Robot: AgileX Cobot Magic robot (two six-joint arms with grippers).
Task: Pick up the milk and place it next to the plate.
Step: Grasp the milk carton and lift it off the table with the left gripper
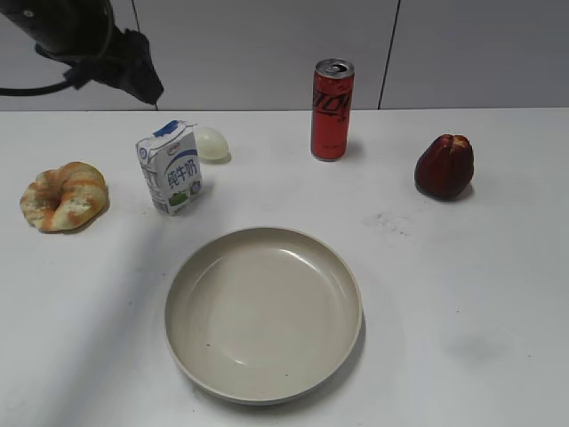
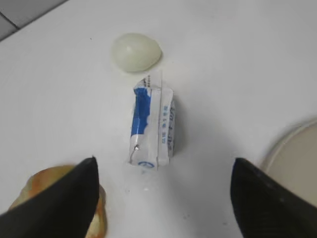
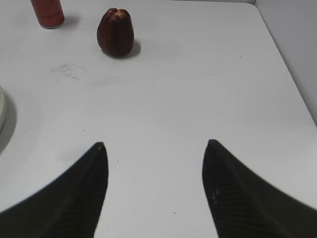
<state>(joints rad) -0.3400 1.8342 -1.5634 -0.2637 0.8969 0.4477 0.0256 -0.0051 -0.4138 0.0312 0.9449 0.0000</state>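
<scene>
The milk (image 1: 170, 166), a small white carton with a blue top, stands upright on the white table, left of centre and behind the plate's left side. The plate (image 1: 263, 381) is a large beige dish at the front centre. My left gripper (image 2: 163, 166) is open and empty, high above the milk (image 2: 151, 126), which I see from above; its fingers do not touch it. The plate's rim (image 2: 292, 144) shows at the right edge of the left wrist view. My right gripper (image 3: 154, 145) is open and empty over bare table; the plate's edge (image 3: 1, 110) shows at its left.
A croissant (image 1: 64, 196) lies left of the milk. A pale egg (image 1: 212, 142) sits just behind the milk. A red soda can (image 1: 332, 109) stands at the back centre. A dark red fruit (image 1: 444, 166) is at the right.
</scene>
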